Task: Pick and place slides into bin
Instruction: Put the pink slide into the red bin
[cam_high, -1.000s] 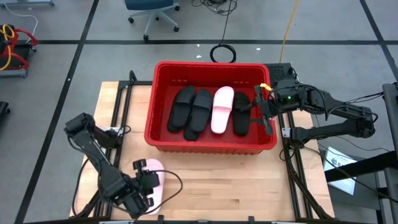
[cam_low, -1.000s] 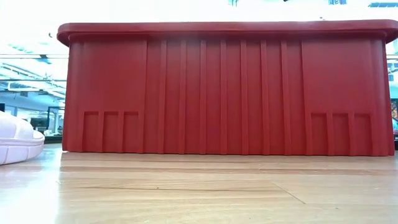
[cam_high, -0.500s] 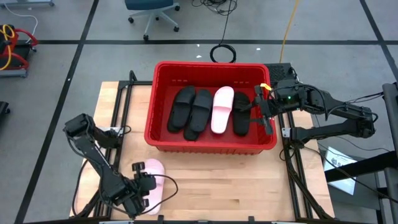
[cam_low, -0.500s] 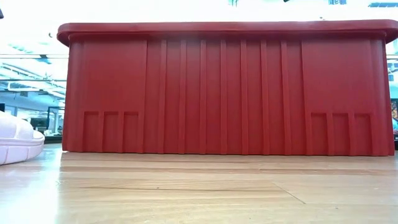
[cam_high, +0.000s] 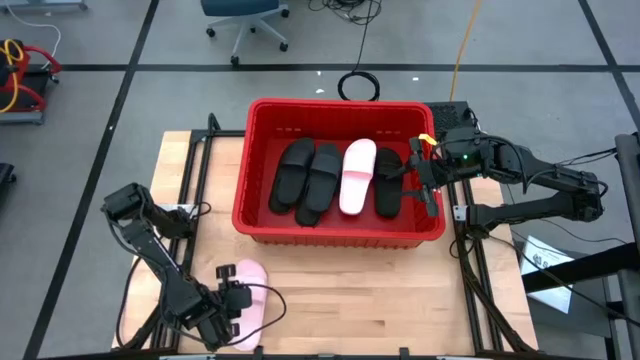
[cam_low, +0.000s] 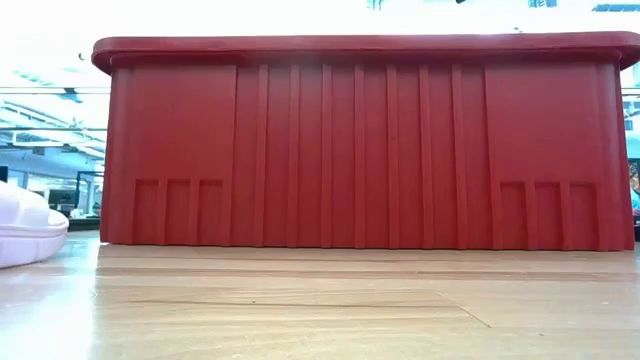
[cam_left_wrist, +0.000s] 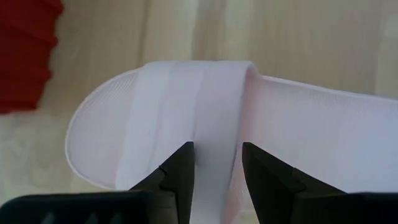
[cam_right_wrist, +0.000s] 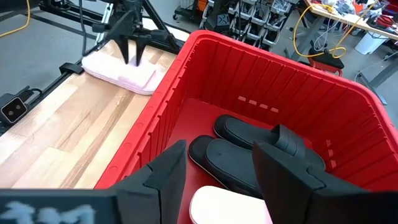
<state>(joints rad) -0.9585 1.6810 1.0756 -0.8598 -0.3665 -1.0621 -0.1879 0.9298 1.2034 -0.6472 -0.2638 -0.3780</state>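
No brand or writing can be read on any of the slides or on the bin (cam_high: 338, 232).

The left gripper (cam_left_wrist: 216, 163) is down at the table's (cam_high: 400, 290) seven o'clock corner, its arm folded low from the left edge, fingers (cam_left_wrist: 180, 171) pointing down over the strap of the lone pale pink slide (cam_high: 247, 290). The fingers straddle the strap's raised fold, partly parted; I cannot tell whether they actually pinch it.

The right gripper (cam_high: 420, 178) hangs over the bin's three o'clock rim, arm reaching in from the right, jaws partly open and holding nothing.

Inside the bin lie four black slides (cam_high: 310, 177), two of them overlapping, and one pink slide (cam_high: 357, 175).
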